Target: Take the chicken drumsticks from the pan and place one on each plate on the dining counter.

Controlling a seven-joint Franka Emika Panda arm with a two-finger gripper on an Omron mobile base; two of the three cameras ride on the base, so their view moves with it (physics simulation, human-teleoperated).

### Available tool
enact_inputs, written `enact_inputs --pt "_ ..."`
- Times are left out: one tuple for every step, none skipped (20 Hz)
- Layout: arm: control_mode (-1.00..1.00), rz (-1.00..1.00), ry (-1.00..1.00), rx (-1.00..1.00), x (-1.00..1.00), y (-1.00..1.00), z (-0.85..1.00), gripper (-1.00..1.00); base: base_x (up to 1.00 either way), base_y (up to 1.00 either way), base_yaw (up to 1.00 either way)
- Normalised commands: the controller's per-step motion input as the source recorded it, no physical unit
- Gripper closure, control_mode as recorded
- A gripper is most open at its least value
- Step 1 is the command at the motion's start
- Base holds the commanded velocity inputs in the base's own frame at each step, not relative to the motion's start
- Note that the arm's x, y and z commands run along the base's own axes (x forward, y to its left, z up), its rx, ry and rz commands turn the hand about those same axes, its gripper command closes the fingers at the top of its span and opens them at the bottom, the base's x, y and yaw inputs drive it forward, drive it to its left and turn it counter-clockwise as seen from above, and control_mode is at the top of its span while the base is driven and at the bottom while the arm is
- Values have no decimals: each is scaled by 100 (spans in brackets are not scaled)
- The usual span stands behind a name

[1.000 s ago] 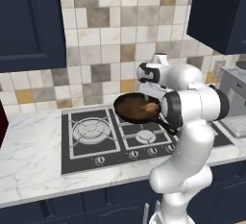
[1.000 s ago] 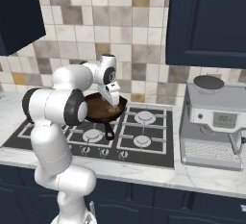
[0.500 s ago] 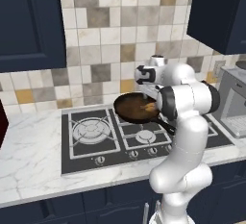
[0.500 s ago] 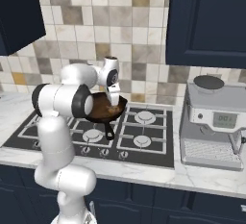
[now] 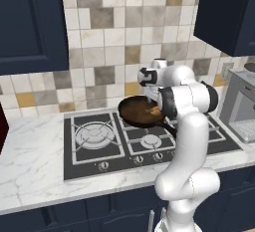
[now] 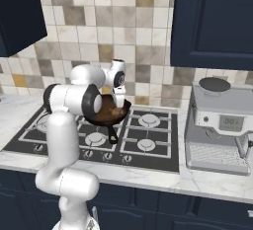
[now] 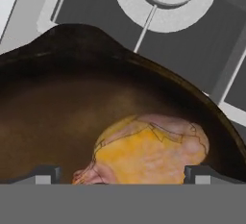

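Observation:
The dark pan [image 5: 135,112] sits on the rear middle burner of the hob, also seen as the pan [image 6: 105,116] from the right. An orange-brown chicken drumstick [image 7: 153,151] lies in it, small in the base views as drumstick [image 5: 153,109] and drumstick [image 6: 117,111]. My gripper [image 7: 125,175] points down into the pan [image 7: 72,122], open, its fingertips [image 7: 204,174] standing either side of the drumstick and just above it. From the base, the gripper [image 5: 152,99] [image 6: 119,104] hangs over the pan's right half. The plates and the dining counter are out of view.
The pan's black handle [image 5: 170,127] [image 6: 112,135] juts toward the front of the black gas hob [image 5: 94,151]. A coffee machine [image 6: 217,125] stands on the marble counter to the right. Tiled wall and navy upper cabinets [image 6: 212,21] lie behind.
The hand has shifted slightly over the pan and sunk toward the drumstick. The arm's elbow has swung round. The jaws have stayed open.

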Motion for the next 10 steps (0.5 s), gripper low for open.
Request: enact_inputs --pt "-100 -4 0 0 0 0 -4 -100 0 0 0" --pt "-100 -4 0 0 -10 0 -5 -100 0 0 0" --pt "-100 -5 0 0 -14 0 -4 -100 0 0 0" --pt "-100 -6 0 0 -19 0 -6 -100 0 0 0" --pt "-100 -7 0 0 -24 0 -5 -100 0 0 0" --pt "-100 -9 -1 0 -31 0 -6 -100 0 0 0" --pt "-100 -10 -2 0 -34 0 -7 -100 0 0 0" --pt "-100 -11 -3 0 -40 0 -9 -100 0 0 0" --pt "-100 -12 -5 0 -40 0 -9 -100 0 0 0" --pt "-100 -12 -4 0 -31 0 -7 -100 0 0 0"
